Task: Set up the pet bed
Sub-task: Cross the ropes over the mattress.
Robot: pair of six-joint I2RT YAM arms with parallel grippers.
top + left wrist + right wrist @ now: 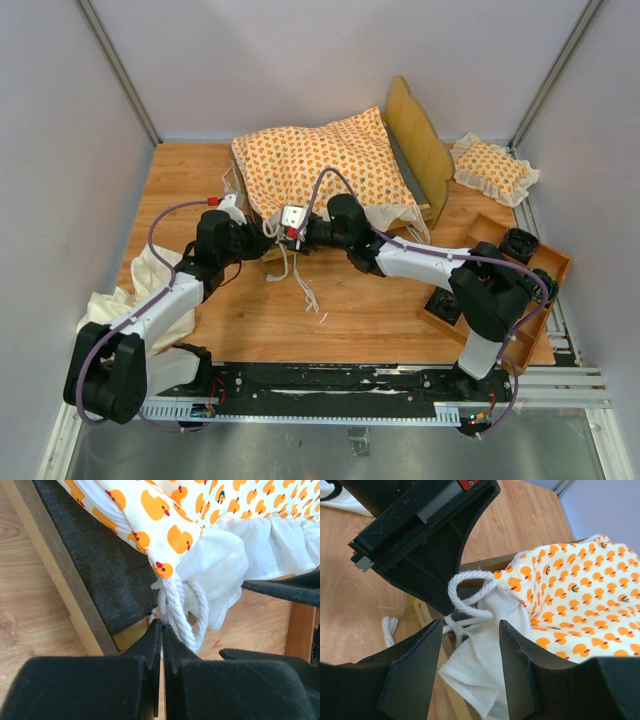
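Pinching a tie string, left gripper is clamped tight at the cushion corner. Right gripper is half open beside it, holding nothing. Cushion lies on the bed frame, far centre. Likely soft, light, floppy; best grabbed by corners or strings.

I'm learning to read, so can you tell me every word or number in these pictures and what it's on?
None: no words, numbers or signs can be read in any view.
The cushion and the small pillow carry only an orange duck print, no letters.
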